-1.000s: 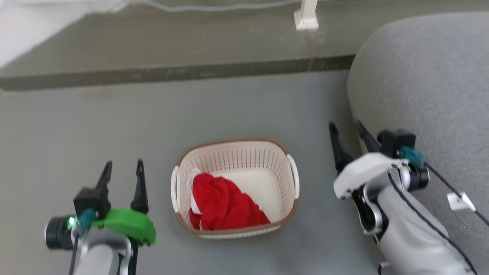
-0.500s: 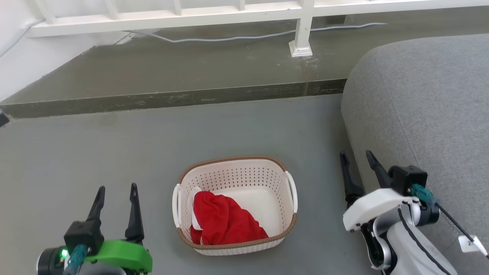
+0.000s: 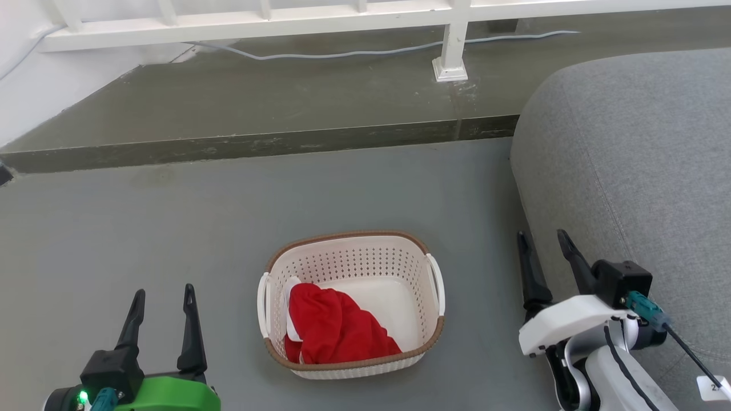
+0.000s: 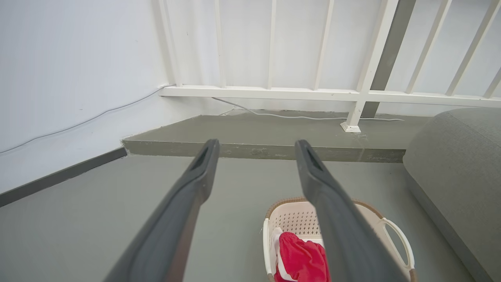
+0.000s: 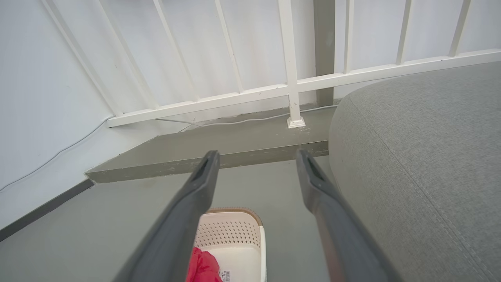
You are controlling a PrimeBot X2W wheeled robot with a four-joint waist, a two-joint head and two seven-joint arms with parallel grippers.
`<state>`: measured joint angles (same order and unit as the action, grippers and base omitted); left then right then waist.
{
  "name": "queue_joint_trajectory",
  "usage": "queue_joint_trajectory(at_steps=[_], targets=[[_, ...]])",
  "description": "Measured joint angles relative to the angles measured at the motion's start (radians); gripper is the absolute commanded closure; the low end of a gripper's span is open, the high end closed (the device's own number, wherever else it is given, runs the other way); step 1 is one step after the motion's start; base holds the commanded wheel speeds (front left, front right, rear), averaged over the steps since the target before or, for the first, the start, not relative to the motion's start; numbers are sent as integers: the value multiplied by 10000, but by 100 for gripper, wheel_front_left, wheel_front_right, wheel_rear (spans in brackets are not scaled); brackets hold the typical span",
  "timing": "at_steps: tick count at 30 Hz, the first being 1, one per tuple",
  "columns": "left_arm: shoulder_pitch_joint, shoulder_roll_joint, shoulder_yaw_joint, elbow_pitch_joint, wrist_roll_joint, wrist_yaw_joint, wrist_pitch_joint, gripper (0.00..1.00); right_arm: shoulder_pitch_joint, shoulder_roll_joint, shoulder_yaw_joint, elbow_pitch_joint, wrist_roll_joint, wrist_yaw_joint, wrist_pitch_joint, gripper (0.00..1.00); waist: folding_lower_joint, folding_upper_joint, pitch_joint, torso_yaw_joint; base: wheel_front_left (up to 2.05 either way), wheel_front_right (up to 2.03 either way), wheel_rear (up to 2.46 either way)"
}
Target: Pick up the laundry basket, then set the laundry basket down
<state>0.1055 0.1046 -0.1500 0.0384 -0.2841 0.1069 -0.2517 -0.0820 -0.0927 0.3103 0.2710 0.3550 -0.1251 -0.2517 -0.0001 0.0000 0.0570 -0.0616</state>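
Note:
The laundry basket (image 3: 349, 260) stands on the grey floor in the lower middle of the head view, cream-white with perforated sides, a brown rim and two white side handles. A red cloth (image 3: 334, 331) lies inside it. My left gripper (image 3: 163, 294) is open at the lower left, well apart from the basket. My right gripper (image 3: 542, 238) is open at the lower right, next to the sofa, also apart from it. The basket (image 4: 297, 219) sits low in the left wrist view, partly behind the fingers (image 4: 332, 219), and the basket (image 5: 235, 235) lies at the bottom of the right wrist view.
A large grey sofa (image 3: 634, 148) fills the right side, close to my right gripper. A raised step (image 3: 257, 145) crosses the floor beyond the basket, with a white railing (image 3: 451, 40) and a grey cable (image 3: 354, 54) on it. A white wall (image 4: 58, 78) lies to the left.
The camera has tilted up, bringing the railing into the head view. Both grippers have sunk lower in the picture, still open. The basket stays on the floor.

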Motion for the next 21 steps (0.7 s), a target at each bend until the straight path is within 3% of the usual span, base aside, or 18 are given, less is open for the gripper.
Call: queue_joint_trajectory(at_steps=[15, 16, 21], targets=[[394, -130, 178, -314, 75, 0, 0, 0, 512, 192, -255, -679, -464, 0, -2, 0, 0, 0, 99, 32, 0, 0, 0], [397, -148, 192, -343, 75, 0, 0, 100, 534, 205, -274, -696, -487, 0, 0, 100, 0, 0, 104, 35, 0, 0, 0], [427, -326, 121, 207, 58, 0, 46, 100, 776, 311, -196, -203, -477, 12, 17, 100, 0, 0, 107, 36, 0, 0, 0]])
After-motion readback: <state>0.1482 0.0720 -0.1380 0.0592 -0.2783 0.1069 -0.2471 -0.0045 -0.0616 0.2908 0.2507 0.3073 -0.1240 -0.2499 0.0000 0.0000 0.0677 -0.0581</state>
